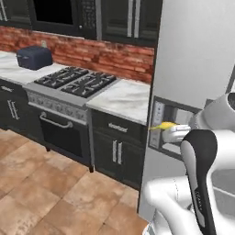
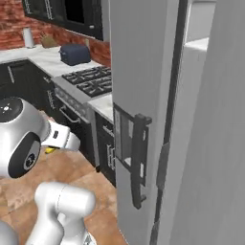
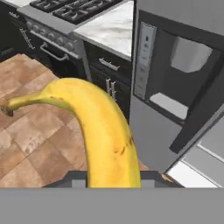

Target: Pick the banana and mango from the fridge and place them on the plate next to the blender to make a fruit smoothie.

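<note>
Beside the fridge (image 3: 183, 26), jaws clamped on the banana (image 3: 103, 131); swinging wide could clip the door or shake it loose.

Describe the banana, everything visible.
The banana is yellow and smoothly curved, with small brown flecks and a dark tip on its thin stem end. In the hand view it rises from the shut gripper, held off the floor, its stem arcing over the tiled floor. From the left base view its tip pokes out before the fridge dispenser panel.
</note>
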